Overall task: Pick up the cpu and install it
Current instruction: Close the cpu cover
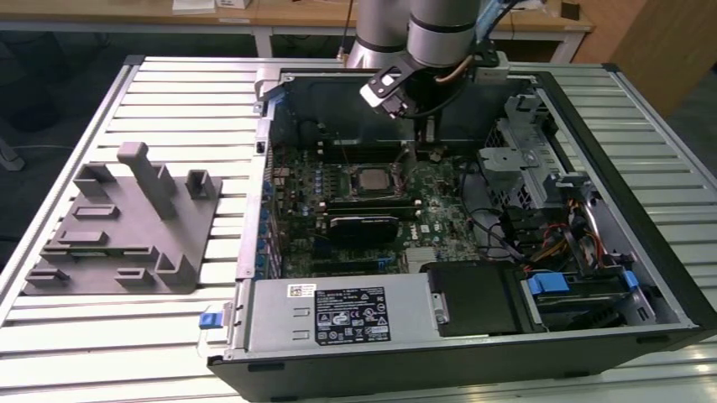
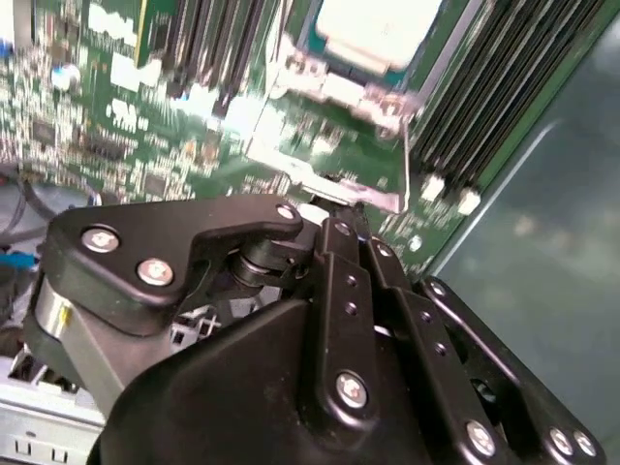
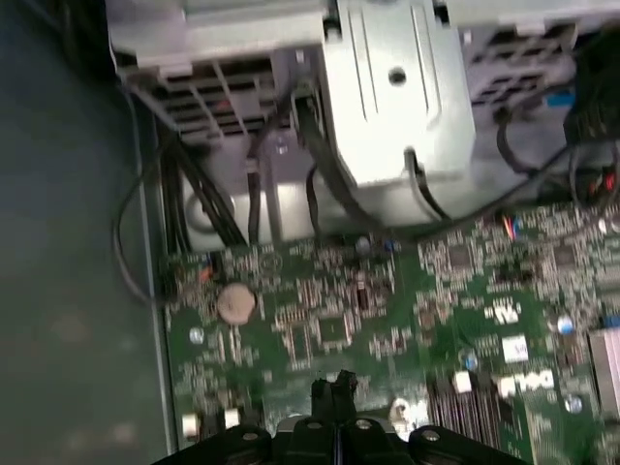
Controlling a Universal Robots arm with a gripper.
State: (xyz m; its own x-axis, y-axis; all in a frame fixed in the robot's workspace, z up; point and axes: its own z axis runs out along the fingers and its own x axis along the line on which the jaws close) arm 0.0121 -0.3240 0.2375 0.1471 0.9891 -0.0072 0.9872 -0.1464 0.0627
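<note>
The cpu (image 1: 370, 178) lies flat in the black socket frame on the green motherboard (image 1: 442, 220) inside the open computer case; its silvery top (image 2: 373, 29) also shows in the second wrist view. My gripper (image 1: 424, 144) hangs just above the board, a little to the exterior view's right of the socket and behind it. Its black fingertips (image 3: 334, 389) are pressed together with nothing between them. In the second wrist view the gripper (image 2: 341, 211) ends close to the socket's thin metal lever (image 2: 403, 145). I cannot tell whether it touches the lever.
A grey plastic fixture (image 1: 123, 227) stands on the slatted table at the exterior view's left. Inside the case are a power supply (image 1: 336, 315), a metal drive cage (image 1: 526, 159) and bundled cables (image 1: 538, 243). Case walls (image 1: 264, 126) ring the board.
</note>
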